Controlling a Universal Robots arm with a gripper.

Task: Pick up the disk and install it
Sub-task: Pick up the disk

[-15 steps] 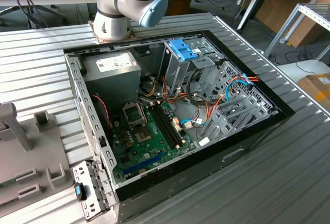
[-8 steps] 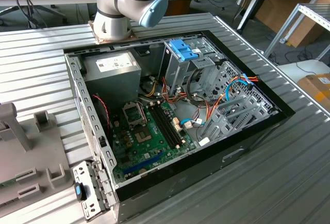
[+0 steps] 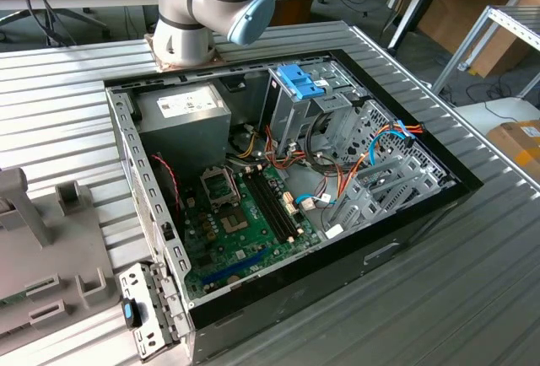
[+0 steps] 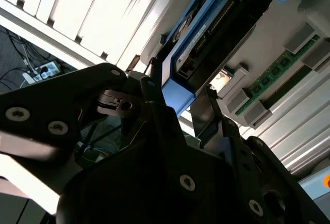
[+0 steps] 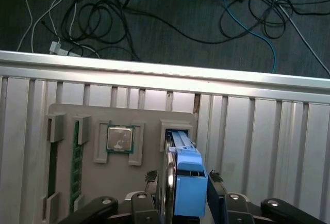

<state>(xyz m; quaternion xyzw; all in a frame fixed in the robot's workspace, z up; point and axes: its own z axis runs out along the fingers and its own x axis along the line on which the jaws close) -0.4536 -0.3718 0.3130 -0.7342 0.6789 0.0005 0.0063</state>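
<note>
Disk: one (image 5: 188,168), is seen standing on edge in a slot of the grey fixture (image 5: 103,182) | gripper (image 5: 183,178): one, is spread, two fingers (image 5: 149,182) are set astride the disk, gaps seen | processor chip (image 5: 119,139): one, is seated alongside.

One disk (image 5: 188,182) between two fingers (image 5: 215,181); beside them one tray (image 5: 147,118) bearing one chip (image 5: 119,139) and two memory sticks (image 5: 76,159). One computer case (image 3: 405,224).
</note>
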